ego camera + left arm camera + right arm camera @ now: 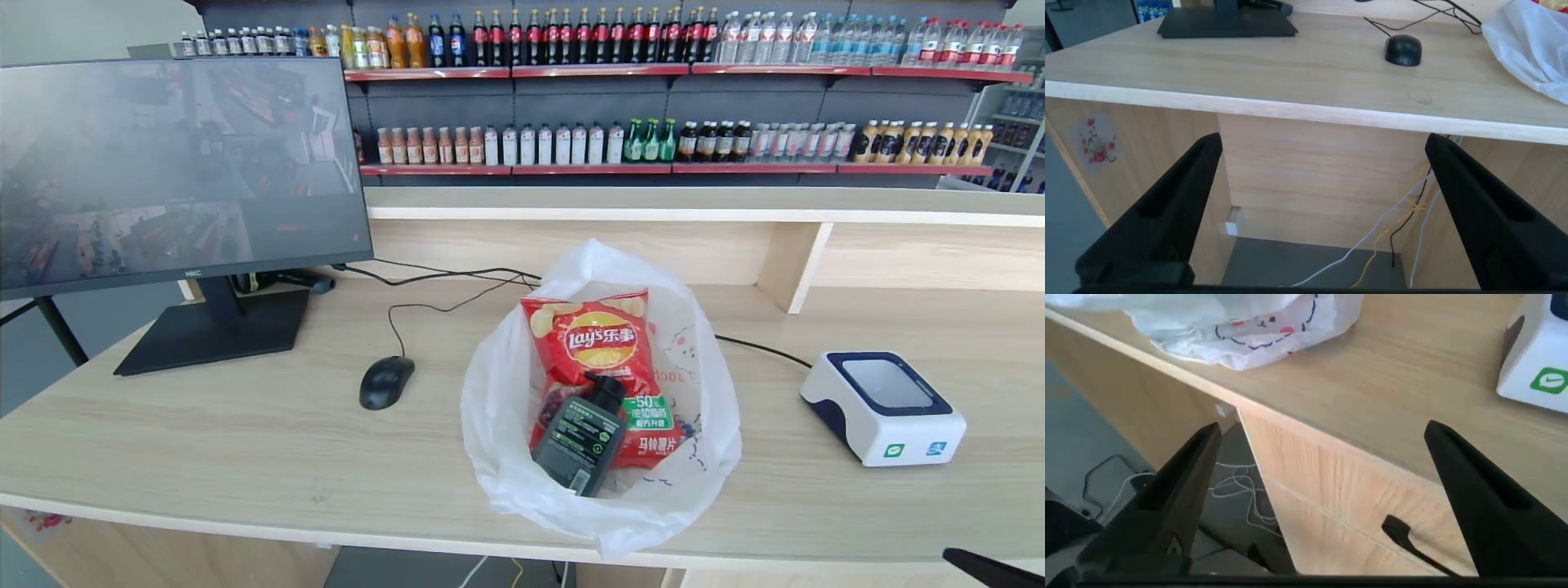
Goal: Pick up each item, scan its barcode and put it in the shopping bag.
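The desk [245, 441] carried the shopping bag [498, 408] at frame centre, thin, soft and probably slippery, best taken by its rim. Inside lay 1 chip bag [592, 335], likely light and crushable, partly hidden by 1 stiff dark bottle [581, 437]. My left claw [1323, 147] and right claw [1323, 433] gaped wide, empty.

In the shopping bag [498, 408], the dark bottle [581, 437] covers part of the chip packet [592, 339], and 1 dark red item [555, 403] beneath is mostly hidden. Left of the bag, the monitor [163, 163] is cut off.
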Controlling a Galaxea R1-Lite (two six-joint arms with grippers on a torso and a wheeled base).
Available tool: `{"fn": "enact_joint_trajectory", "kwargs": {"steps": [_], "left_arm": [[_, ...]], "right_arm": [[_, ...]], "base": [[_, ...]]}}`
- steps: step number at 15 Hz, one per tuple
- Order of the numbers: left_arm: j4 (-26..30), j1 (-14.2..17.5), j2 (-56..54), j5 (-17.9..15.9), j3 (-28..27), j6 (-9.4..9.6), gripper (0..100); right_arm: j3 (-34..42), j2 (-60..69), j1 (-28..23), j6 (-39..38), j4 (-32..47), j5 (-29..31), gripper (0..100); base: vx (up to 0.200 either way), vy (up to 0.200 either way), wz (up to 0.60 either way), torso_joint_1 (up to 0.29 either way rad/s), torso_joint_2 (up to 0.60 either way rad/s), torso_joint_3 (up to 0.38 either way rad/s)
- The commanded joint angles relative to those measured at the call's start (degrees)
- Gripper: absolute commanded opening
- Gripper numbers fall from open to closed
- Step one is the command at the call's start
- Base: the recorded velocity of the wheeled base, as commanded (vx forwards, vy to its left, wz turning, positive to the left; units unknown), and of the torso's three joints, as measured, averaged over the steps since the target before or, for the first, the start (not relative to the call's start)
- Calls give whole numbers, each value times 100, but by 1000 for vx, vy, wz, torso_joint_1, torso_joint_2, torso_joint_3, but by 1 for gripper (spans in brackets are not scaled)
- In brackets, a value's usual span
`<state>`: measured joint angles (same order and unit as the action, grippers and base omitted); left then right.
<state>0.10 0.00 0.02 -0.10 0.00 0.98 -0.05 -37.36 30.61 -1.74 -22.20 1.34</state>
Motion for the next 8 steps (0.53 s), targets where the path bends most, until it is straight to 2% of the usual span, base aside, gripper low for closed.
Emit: {"fn": "enact_joint_trajectory", "kwargs": {"steps": [1, 5, 6, 7, 8], "left_arm": [[-1, 0, -2, 1, 0, 8, 100], [-1, 0, -2, 1, 0, -1, 100], [-1, 0, -2, 1, 0, 8, 100], [-1, 0, -2, 1, 0, 8, 100], [-1, 0, -2, 1, 0, -1, 100]], "right_arm": [[-39, 2814, 33, 526, 2334, -196, 100], [-4, 2945, -20, 456, 2202, -134, 100], [-4, 2910, -354, 174, 2211, -11, 100], [-4, 2691, -1391, 130, 2202, 7, 100], [-4, 2515, -2209, 148, 2211, -2, 100]], "base": [[0, 0, 0, 0, 0, 0], [0, 0, 0, 0, 0, 0], [0, 0, 0, 0, 0, 0], [0, 0, 0, 0, 0, 0], [0, 0, 0, 0, 0, 0]]}}
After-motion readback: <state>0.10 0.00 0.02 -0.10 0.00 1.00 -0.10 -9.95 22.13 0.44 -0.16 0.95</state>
